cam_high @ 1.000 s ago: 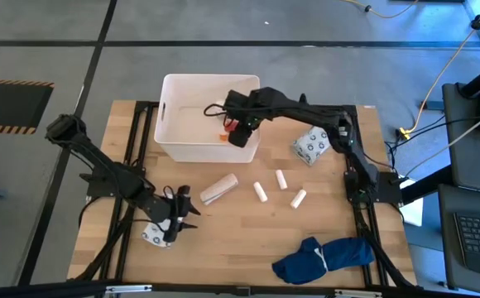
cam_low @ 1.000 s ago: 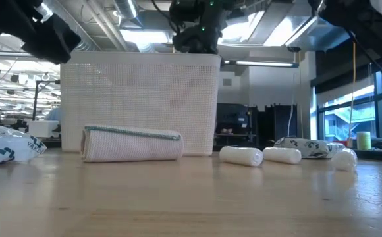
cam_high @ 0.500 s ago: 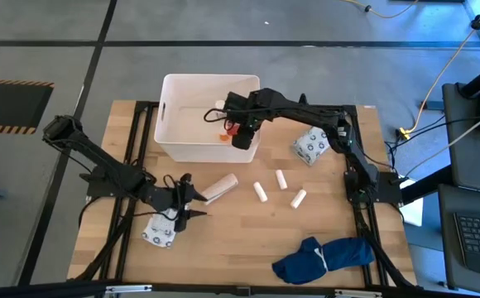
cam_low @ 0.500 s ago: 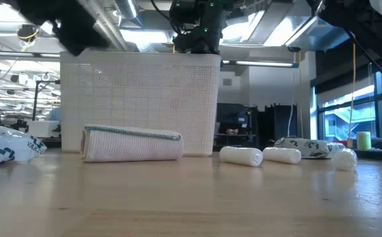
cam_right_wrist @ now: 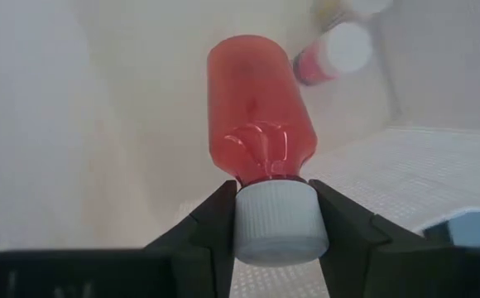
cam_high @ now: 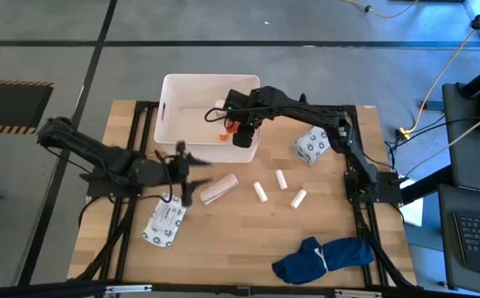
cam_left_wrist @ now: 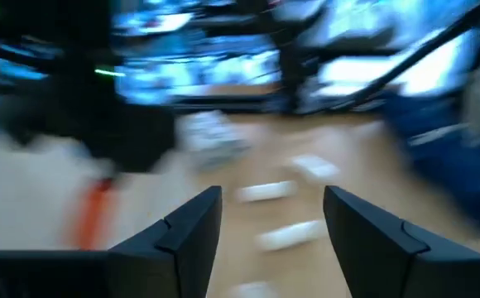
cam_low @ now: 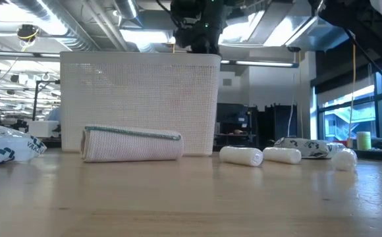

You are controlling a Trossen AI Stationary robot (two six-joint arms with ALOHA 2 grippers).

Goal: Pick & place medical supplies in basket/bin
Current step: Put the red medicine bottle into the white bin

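Note:
The white tub (cam_high: 174, 145) stands at the table's far side; in the low view the tub (cam_low: 138, 105) is seen side-on. My right gripper (cam_high: 238, 134) reaches into its right end, shut on an orange bottle (cam_right_wrist: 261, 124). A red white-capped bottle (cam_right_wrist: 335, 51) lies on the tub floor. My left gripper (cam_high: 186, 172) hovers open, in the air between the tub and the tan bandage roll (cam_high: 219, 188); its wrist view is blurred. Three white cylinders (cam_high: 260, 192) lie right of the roll. One printed packet (cam_high: 164, 223) lies near the left arm, another packet (cam_high: 310, 146) right of the tub. My right gripper pinches the orange bottle's white cap (cam_right_wrist: 277, 219) between its two fingers (cam_right_wrist: 215, 219), one on each side of the cap. It comes from above, pointing down into the tub. The bottle hangs below the fingers, bottom end toward the tub floor; whether that end touches the floor I cannot tell.
A dark blue cloth bundle (cam_high: 323, 257) lies at the near right. Black frame rails (cam_high: 128, 149) run along the table's left and right sides. Bare wood shows at the near middle of the table (cam_high: 232, 240).
My left gripper has moved from above the near-left packet toward the far edge, rising out of the low view and turning, and now hangs beside the bandage roll. The packet lies uncovered on the table. My right gripper has stayed in the tub with the bottle.

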